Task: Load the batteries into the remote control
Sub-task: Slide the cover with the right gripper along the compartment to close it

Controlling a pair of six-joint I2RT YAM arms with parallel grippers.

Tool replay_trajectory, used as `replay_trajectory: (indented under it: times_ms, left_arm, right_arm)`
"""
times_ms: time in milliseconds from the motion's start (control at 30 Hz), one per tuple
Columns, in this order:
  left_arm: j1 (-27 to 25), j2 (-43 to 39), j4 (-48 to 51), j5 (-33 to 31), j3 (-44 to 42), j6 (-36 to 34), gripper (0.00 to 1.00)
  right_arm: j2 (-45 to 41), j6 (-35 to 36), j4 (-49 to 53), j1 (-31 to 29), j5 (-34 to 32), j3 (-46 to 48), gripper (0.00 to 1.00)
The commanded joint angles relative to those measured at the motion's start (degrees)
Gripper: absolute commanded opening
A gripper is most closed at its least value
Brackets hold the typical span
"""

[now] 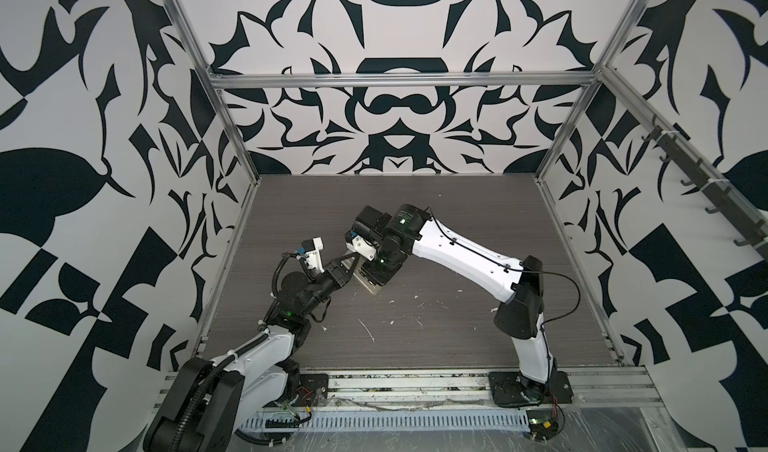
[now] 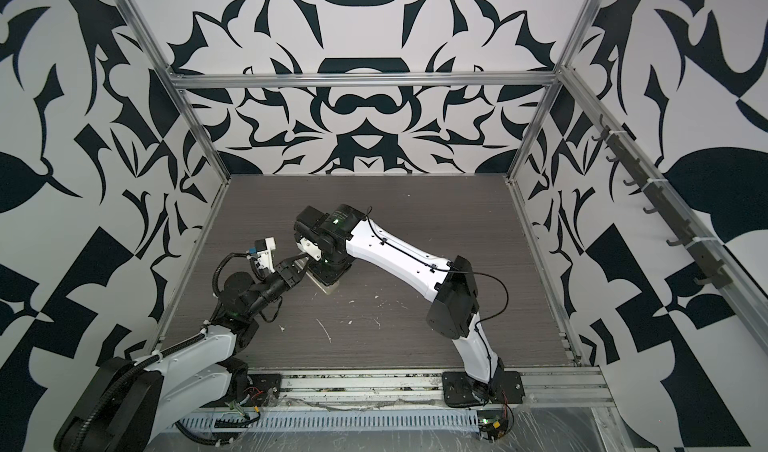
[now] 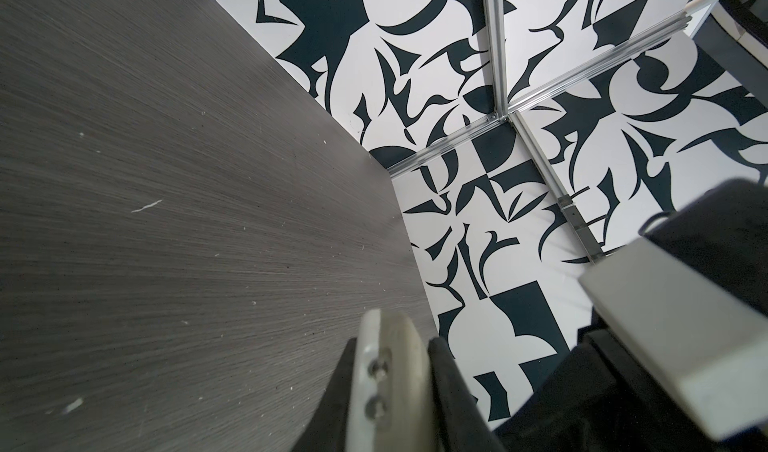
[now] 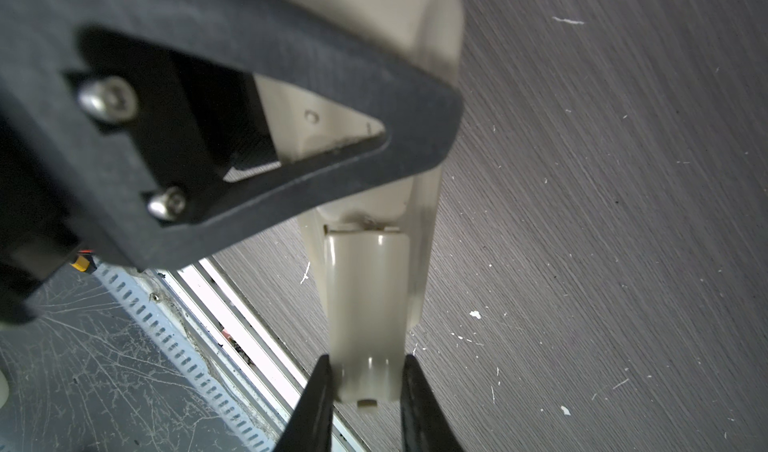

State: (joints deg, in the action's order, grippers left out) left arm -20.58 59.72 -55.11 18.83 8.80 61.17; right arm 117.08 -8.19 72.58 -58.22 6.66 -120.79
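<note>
The remote control [image 4: 432, 34] is beige back up in the right wrist view and shows edge-on in the left wrist view [image 3: 395, 387]. My left gripper [image 3: 394, 342] is shut on it; one of its dark fingers [image 4: 415, 109] crosses the remote's back. In both top views only a beige corner of the remote [image 1: 369, 287] [image 2: 329, 290] shows under the two wrists, well above the table. My right gripper [image 4: 365, 371] is shut on the loose beige cover [image 4: 365, 296]. The cover lies along the remote's back and sticks out past its end. The batteries are hidden.
White scraps [image 1: 365, 329] lie scattered on the grey wood-grain table [image 1: 415, 204]. Aluminium frame posts and patterned walls enclose it. A metal rail and a slotted cable duct [image 1: 374, 423] run along the front edge, between the two arm bases.
</note>
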Motion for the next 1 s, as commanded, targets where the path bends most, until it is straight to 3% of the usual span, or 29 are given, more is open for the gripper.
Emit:
replay_trajectory:
  times_ms: [0, 967]
  left_arm:
    - [0.2, -1.2, -3.6, -0.8, -0.5, 1.6, 0.0]
    - [0.2, -2.1, -4.2, -1.1, -0.3, 3.1, 0.0]
  right_arm:
    - [-0.8, -0.4, -0.2, -0.3, 0.4, -0.4, 0.14]
    - [-0.3, -0.3, -0.5, -0.4, 0.1, -1.5, 0.13]
